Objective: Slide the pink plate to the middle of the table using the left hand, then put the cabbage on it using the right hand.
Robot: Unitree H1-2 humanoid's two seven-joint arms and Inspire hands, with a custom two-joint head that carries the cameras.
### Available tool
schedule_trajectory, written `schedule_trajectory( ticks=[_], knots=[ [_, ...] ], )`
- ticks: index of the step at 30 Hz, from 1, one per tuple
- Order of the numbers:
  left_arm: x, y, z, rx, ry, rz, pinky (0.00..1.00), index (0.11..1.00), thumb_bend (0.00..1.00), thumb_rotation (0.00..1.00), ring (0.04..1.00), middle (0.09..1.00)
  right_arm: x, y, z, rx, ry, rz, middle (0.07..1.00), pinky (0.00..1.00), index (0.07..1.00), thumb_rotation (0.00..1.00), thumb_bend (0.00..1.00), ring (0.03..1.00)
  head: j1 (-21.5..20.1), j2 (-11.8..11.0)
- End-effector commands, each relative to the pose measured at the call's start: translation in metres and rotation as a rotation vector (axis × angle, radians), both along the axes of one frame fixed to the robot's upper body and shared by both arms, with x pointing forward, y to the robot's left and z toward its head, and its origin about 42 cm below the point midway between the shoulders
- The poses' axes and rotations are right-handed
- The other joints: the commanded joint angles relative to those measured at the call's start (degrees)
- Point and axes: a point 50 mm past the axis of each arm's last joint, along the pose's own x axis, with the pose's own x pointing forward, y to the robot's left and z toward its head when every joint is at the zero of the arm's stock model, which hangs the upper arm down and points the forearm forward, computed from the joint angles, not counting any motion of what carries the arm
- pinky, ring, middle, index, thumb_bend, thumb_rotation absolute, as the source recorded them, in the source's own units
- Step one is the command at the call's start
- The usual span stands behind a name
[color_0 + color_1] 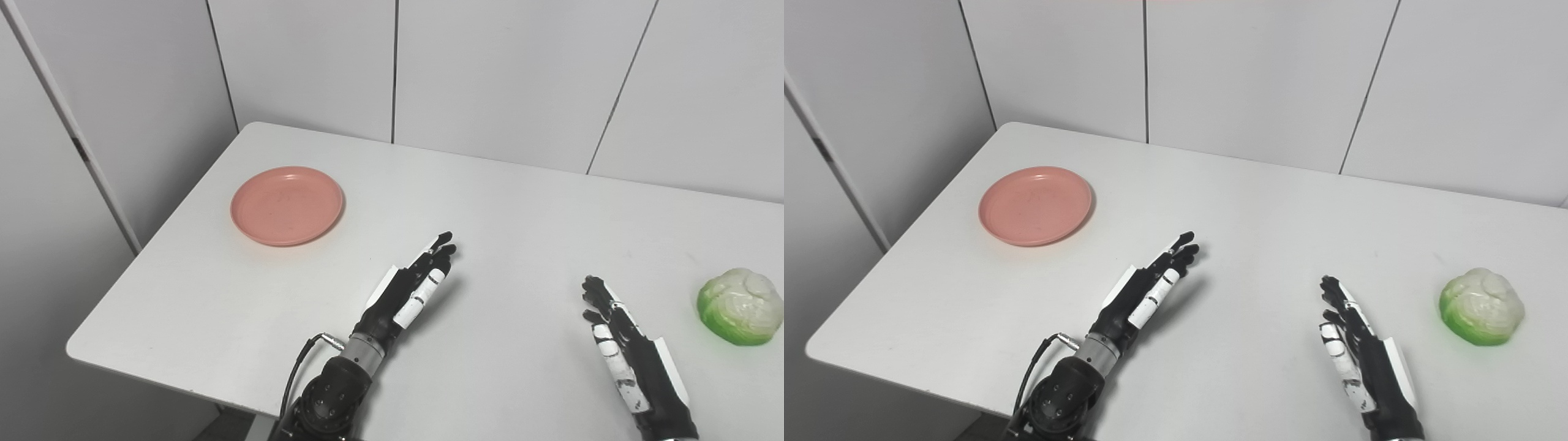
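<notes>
Looking at where things sit, you're basically at the starting line: nothing of the task reads as done yet. The pink plate (286,205) is parked over on the left part of the worktop (490,202), toward the far left corner, well apart from the middle, and it's bare. Your left hand (415,283) is empty, fingers stretched out nearly straight and close together, pointing up and to the right over the near-centre of the worktop, so it's well short of the plate and off to the plate's right. I can't tell if it's resting on the surface or hovering just above it. Your right hand (621,343) is empty too, fingers extended and a little spread, down by the near edge. The cabbage (740,306) sits by itself near the right side, off to the right of that hand and not touching it. So both steps are left: slide the plate over to the centre with the left, then go pick up the cabbage with the right and set it on. As for brands or writing, I don't see any readable text on the plate, the hands or the walls.
</notes>
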Motion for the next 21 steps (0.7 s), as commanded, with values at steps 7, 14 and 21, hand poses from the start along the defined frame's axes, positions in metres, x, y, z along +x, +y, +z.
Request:
schedule_trajectory(
  ticks=[7, 14, 21],
  knots=[
    [-0.023, 0.005, -0.020, -0.031, 0.102, 0.022, 0.92, 0.921, 0.50, 1.00, 0.934, 0.933, -0.006, -0.003, -0.008, -0.012, 0.053, -0.045, 0.910, 0.87, 0.901, 1.00, 0.30, 0.907, -0.48, 1.05],
    [-0.014, 0.008, 0.014, -0.027, 0.083, 0.011, 0.92, 0.937, 0.52, 1.00, 0.935, 0.944, -0.006, 0.002, -0.007, 0.004, 0.061, -0.054, 0.904, 0.87, 0.898, 1.00, 0.31, 0.905, 0.07, 1.36],
    [0.008, 0.018, 0.055, -0.096, -0.019, 0.031, 0.91, 0.929, 0.47, 1.00, 0.921, 0.937, -0.003, 0.003, -0.008, 0.001, 0.059, -0.051, 0.902, 0.87, 0.898, 1.00, 0.32, 0.904, 1.21, 1.07]
  ],
)
